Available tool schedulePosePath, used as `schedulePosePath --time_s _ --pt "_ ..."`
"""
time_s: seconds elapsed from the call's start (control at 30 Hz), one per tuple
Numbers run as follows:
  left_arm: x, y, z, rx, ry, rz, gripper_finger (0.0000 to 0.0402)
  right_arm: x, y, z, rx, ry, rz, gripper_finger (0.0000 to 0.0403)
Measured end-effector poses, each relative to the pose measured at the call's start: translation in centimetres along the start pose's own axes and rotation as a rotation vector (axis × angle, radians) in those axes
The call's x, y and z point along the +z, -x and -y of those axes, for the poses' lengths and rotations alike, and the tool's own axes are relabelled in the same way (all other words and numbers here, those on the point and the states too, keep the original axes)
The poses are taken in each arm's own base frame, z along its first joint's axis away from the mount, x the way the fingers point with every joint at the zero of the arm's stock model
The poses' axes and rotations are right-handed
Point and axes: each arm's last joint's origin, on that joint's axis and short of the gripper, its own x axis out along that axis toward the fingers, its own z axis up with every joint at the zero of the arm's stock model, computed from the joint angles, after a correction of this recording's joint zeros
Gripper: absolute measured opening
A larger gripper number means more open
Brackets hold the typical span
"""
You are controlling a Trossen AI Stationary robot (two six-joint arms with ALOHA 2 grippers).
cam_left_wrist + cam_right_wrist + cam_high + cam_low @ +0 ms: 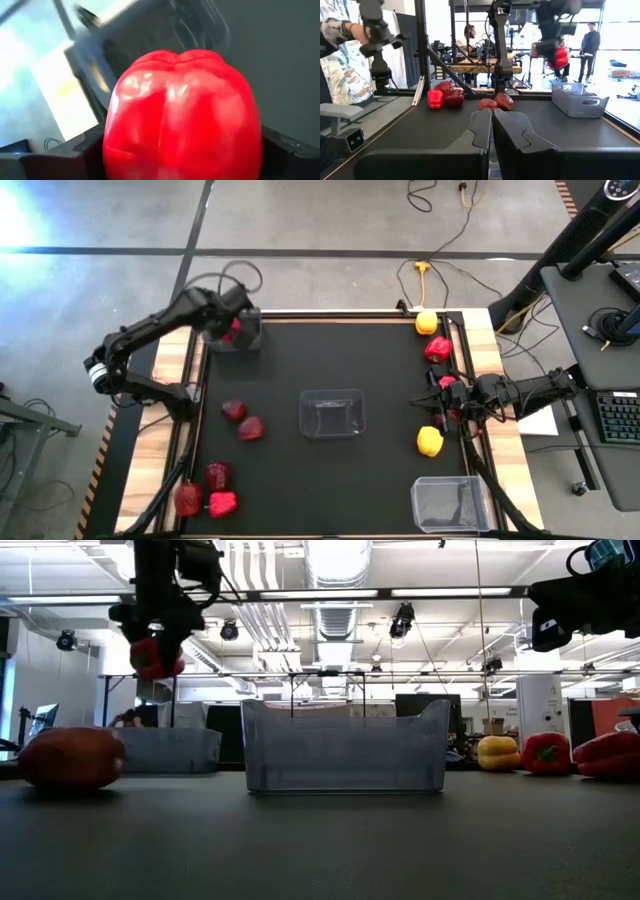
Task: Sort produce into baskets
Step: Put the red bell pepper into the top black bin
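Step in hand: I judge this the carry-and-drop stage for one red bell pepper [182, 117], with most of the sorting undone.
Left gripper [234, 330]: mine, closed around that red bell pepper, which fills my wrist view between my fingers [82, 150].
Where the pepper is: raised off the table and right over the dark grey tub [240, 332]; the low view shows it hanging above that tub's rim.
Right gripper [491, 122]: fingers pressed together with nothing between them, high over the mat at the far side from me.
Around the right gripper: red peppers [437, 348] and yellow peppers [429, 442] sit just beside it; a clear tub [450, 502] is nearby.
Between the arms: a second clear tub [332, 412], which looks empty.
Near my side: loose red pieces [242, 420] and three more [205, 490], apart from any tub.
Next move calls for: lowering straight down into the grey tub, then parting my fingers, keeping clear of the rim.
Risk: releasing high could let the pepper bounce or roll out.
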Motion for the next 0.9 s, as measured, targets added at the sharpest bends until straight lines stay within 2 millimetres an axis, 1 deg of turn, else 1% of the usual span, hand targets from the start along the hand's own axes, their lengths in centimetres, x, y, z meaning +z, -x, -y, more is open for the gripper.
schedulePosePath --time_s 0.07,0.13,0.2,0.4,0.53,0.63,0.77,0.9 --pt "1.0 -0.4 -0.8 0.011 0.049 0.022 0.031 0.0 0.0 0.0 0.0 0.0 0.0 0.0011" --pt "1.9 -1.4 -1.4 0.021 0.088 0.023 0.0311 0.0 0.0 0.0 0.0 0.0 0.0 0.0011" --pt "2.6 -2.8 -1.9 0.037 0.109 0.01 0.0311 0.0 0.0 0.0 0.0 0.0 0.0 0.0011" --pt "4.8 -8.1 -3.0 0.082 0.169 -0.052 0.0311 0.0 0.0 0.0 0.0 0.0 0.0 0.0011" --pt "5.2 -11.6 -3.7 0.113 0.203 -0.134 0.0311 0.0 0.0 0.0 0.0 0.0 0.0 0.0011" --pt "5.4 -13.6 -4.0 0.133 0.213 -0.189 0.0311 0.0 0.0 0.0 0.0 0.0 0.0 0.0011" --pt "6.1 -15.2 -3.7 0.139 0.224 -0.204 0.0311 0.0 0.0 0.0 0.0 0.0 0.0 0.0011" --pt "6.2 -16.9 -3.6 0.151 0.219 -0.262 0.0311 0.0 0.0 0.0 0.0 0.0 0.0 0.0011"
